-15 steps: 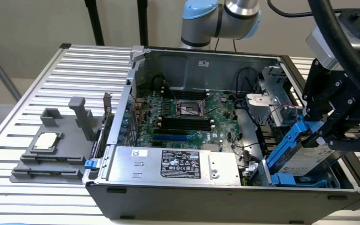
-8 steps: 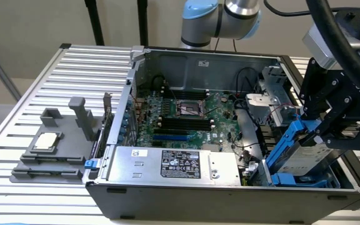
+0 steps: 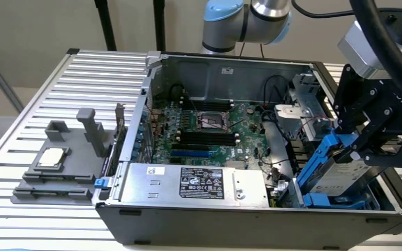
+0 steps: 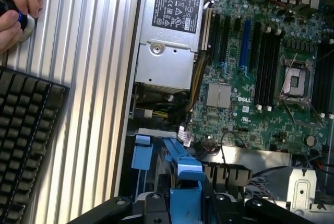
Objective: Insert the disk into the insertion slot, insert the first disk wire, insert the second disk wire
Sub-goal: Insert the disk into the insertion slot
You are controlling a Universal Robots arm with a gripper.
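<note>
In the exterior view my gripper (image 3: 360,155) is shut on the disk (image 3: 345,172), a silver-grey drive with a white label in a bright blue carrier frame (image 3: 328,149). The drive hangs tilted, its lower end inside the insertion slot (image 3: 326,201), the blue-grey cage at the front corner of the open computer case on the exterior view's right. In the wrist view the blue carrier (image 4: 190,179) sits between my black fingers (image 4: 155,205), with the cage's blue clips (image 4: 142,152) just beyond.
A silver power supply with a black label (image 3: 201,183) (image 4: 175,4) lies beside the cage. The motherboard (image 3: 208,130) (image 4: 261,78) and a grey metal bracket cage (image 3: 305,99) sit behind. A hand (image 4: 18,4) and a keyboard (image 4: 26,140) are on the slatted table.
</note>
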